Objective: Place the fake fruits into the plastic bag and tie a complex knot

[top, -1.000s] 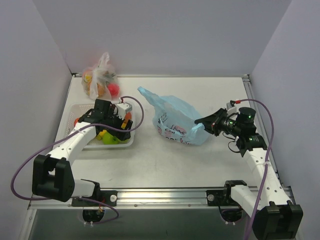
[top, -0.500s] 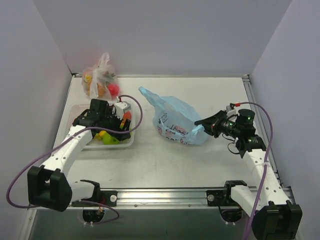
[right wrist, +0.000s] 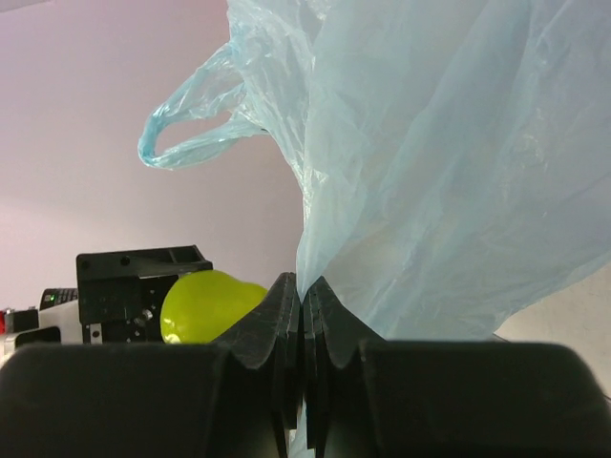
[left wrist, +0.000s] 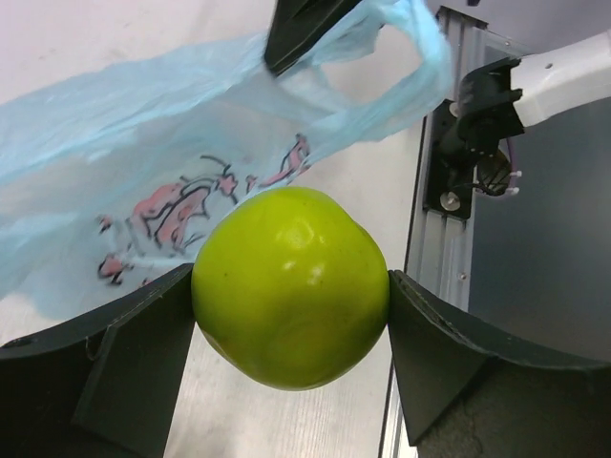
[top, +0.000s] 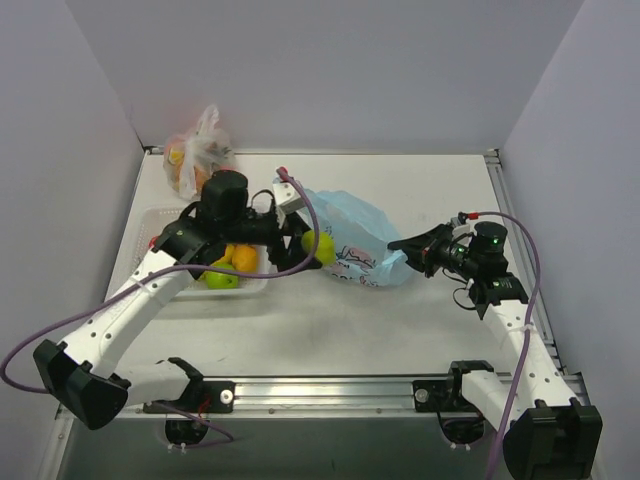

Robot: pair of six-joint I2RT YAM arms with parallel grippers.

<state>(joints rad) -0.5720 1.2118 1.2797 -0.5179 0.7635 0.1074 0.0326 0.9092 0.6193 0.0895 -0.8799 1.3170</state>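
My left gripper is shut on a glossy green pear, held above the table right at the left side of the light-blue plastic bag. In the left wrist view the pear fills the gap between both fingers, with the printed bag beyond it. My right gripper is shut on the bag's right edge; in its wrist view the film rises from the closed jaws, one loop handle hangs free, and the pear shows behind. More fake fruits, an orange piece and a green one, lie in the basket. No knot shows.
A white basket stands at the left under my left arm. A clear bag of orange and red fruits sits at the back left corner. Grey walls close in both sides, and a metal rail runs along the near edge.
My left arm has come up out of the basket with the green pear and swung right to the bag. The right gripper has kept its hold on the bag, almost unmoved.
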